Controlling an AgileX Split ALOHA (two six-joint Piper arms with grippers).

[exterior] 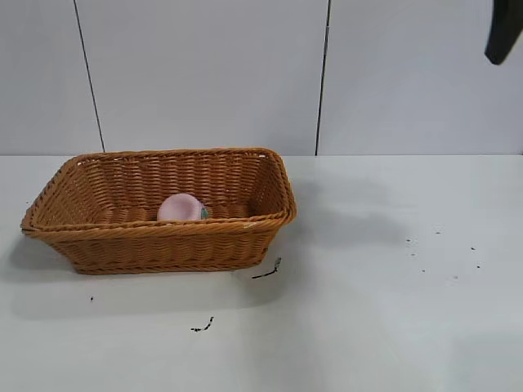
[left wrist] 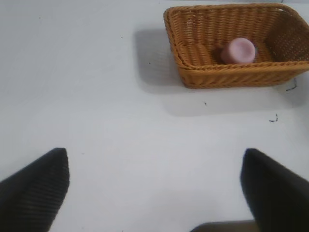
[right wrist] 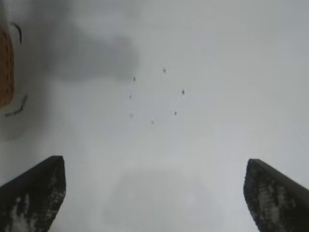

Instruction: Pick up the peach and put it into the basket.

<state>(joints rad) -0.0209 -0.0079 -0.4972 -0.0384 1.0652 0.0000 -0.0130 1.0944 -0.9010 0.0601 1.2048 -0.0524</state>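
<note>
The pale pink peach [exterior: 181,207] lies inside the orange-brown wicker basket [exterior: 155,245], near its front wall. It also shows in the left wrist view [left wrist: 238,50], inside the basket [left wrist: 231,77]. My left gripper [left wrist: 154,179] is open and empty above bare table, well away from the basket. My right gripper [right wrist: 154,186] is open and empty, high above the table to the right of the basket. A dark part of the right arm [exterior: 502,31] shows at the top right of the exterior view.
The white table [exterior: 392,310] carries small dark specks [exterior: 441,249] on the right and two dark scraps [exterior: 267,270] in front of the basket. A grey panelled wall stands behind. A sliver of the basket's edge [right wrist: 5,65] shows in the right wrist view.
</note>
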